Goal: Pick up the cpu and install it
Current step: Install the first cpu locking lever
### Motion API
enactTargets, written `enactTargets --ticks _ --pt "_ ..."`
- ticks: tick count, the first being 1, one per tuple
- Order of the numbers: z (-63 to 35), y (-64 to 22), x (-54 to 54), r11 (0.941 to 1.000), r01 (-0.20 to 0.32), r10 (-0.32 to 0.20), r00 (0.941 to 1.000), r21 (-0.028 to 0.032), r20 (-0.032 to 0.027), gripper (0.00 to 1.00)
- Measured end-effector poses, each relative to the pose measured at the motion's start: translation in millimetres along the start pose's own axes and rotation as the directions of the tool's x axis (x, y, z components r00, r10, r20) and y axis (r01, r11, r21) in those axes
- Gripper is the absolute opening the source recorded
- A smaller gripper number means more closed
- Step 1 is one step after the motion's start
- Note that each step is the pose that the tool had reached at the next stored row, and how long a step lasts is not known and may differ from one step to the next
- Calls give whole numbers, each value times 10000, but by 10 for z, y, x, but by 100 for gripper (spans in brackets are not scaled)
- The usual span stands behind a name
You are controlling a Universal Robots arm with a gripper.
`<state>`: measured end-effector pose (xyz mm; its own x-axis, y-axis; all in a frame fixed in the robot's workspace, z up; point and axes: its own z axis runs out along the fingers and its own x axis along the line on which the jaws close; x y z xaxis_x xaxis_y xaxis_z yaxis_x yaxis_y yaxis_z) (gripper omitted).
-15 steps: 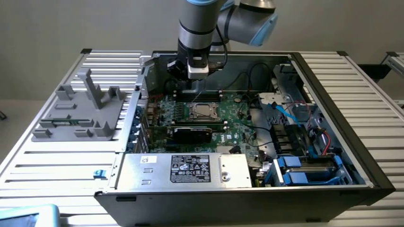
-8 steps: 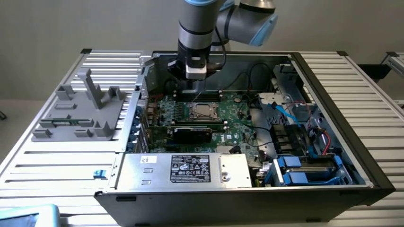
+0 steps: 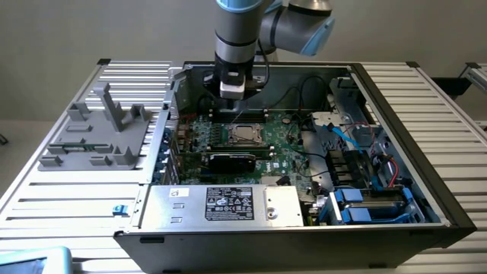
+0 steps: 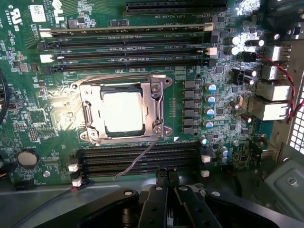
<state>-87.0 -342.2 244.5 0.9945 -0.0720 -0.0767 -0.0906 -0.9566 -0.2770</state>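
Surface: a slatted metal table (image 3: 76,200) carries an open computer case (image 3: 449,211), which lies on its side with its inside facing up.
Nearest part: a silver power supply (image 3: 220,205) with a black label sits along the case's front edge; blue drive brackets (image 3: 365,208) stand at the exterior view's right of it.
Beside the case: a grey plastic fixture (image 3: 99,134) with upright posts rests on the table at the exterior view's left, apart from the case wall.
Board: a green motherboard (image 3: 285,160) covers the case floor, with black memory slots (image 4: 137,159) on both sides of the socket.
Socket frame (image 4: 156,102): metal-edged; it seems to lie down around the chip, though glare makes that hard to judge.
Task item: the cpu (image 4: 122,111) lies flat inside the socket frame, its pale metal top facing up.
Tool: the gripper (image 4: 167,178) hangs above the board near the memory slots, just off the socket, its jaws pressed together and gripping nothing.
Arm (image 3: 243,23): it reaches down into the far half of the case.
Background: a plain grey wall (image 3: 76,28).
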Motion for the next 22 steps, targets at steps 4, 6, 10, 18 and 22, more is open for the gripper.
enactTargets --ticks 4,6,10,18,22 --pt "56 19 -28 9999 -127 127 9999 12 -50 12" --pt "91 33 -54 9999 -130 131 9999 14 -75 12" --pt "145 54 -87 9999 -104 105 9997 26 -201 12" --pt "160 64 -90 10000 -84 85 9996 37 -282 12" --pt "171 95 -88 10000 -55 57 9992 57 -383 12"
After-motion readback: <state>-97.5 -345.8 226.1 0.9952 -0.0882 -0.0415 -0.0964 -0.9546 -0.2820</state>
